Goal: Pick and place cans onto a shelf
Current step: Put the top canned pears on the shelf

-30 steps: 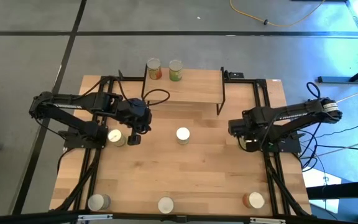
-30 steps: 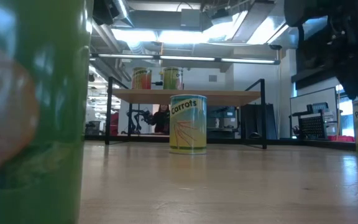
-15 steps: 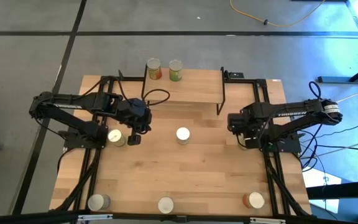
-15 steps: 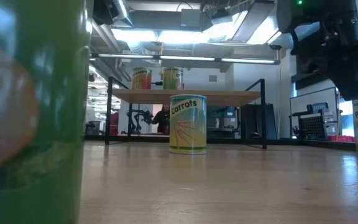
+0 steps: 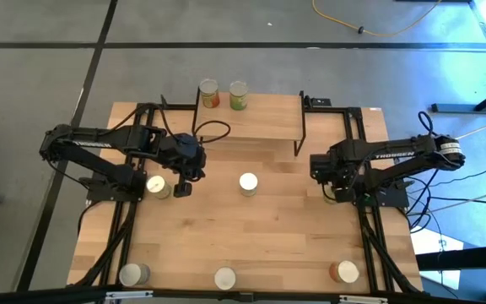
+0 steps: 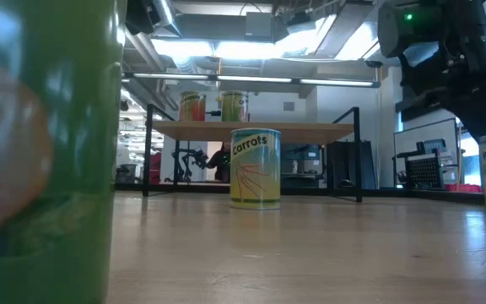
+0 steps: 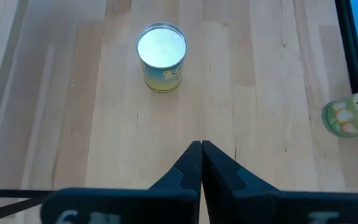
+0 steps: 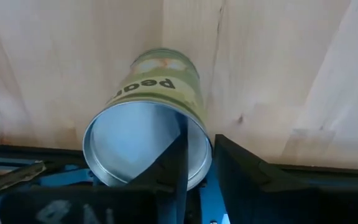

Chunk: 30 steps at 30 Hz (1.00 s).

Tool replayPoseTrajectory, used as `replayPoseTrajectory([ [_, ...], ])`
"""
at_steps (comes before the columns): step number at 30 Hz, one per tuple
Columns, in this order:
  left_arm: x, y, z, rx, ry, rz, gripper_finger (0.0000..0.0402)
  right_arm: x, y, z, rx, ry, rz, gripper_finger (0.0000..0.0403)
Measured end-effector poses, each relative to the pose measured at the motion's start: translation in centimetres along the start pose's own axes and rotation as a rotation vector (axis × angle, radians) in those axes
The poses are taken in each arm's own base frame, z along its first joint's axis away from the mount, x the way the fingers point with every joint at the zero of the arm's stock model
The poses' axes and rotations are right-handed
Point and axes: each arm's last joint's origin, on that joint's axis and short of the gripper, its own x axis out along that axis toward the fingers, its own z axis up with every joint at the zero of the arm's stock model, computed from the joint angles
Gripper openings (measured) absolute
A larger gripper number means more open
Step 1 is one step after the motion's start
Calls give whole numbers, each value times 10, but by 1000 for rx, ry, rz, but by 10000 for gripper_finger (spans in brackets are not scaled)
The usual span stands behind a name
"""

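A green pears can stands upright near the table's right edge. My right gripper points down over it, a little open. One finger is over the silvery top and the other outside the wall. My left gripper is shut and hangs above the table, beside another can. A carrots can stands mid-table. The shelf at the far edge carries two cans on its top board. My right gripper comes at the pears can from above, its fingers astride the rim on the side toward the table's far edge. The can stands upright on the table. I cannot tell whether the fingers touch it.
Three more cans stand along the near edge; one of them fills the left of the low view. Black frame rails run along both sides of the table. Bare wood lies between the carrots can and the near row.
My right gripper has shifted slightly toward the table's left above the pears can, which has stayed where it was.
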Motion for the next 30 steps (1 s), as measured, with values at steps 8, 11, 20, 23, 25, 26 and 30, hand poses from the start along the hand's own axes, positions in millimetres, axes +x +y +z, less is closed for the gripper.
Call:
replayPoseTrajectory([
  [8, 0, 0, 0, -1, -1, 10, 0, -1, -1, 0, 2, 0, -29, 24],
  [11, 0, 0, 0, -1, -1, 10, 0, -1, -1, 0, 4, 0, -30, 7],
  [20, 0, 0, 0, -11, -1, 11, 0, -7, -1, 3, 12, -27, -22, 2],
  [23, 0, 0, 0, -22, -1, 11, 0, -18, -1, 6, 38, -70, -25, 2],
  [25, 0, 0, 0, -22, -1, 11, 0, -27, -2, 8, 57, -96, -26, 2],
  [26, 0, 0, 0, -22, -1, 11, 0, -32, -2, 8, 61, -106, -27, 2],
  [30, 0, 0, 0, -22, 1, 11, 0, -51, -2, 8, 90, -137, -16, 1],
])
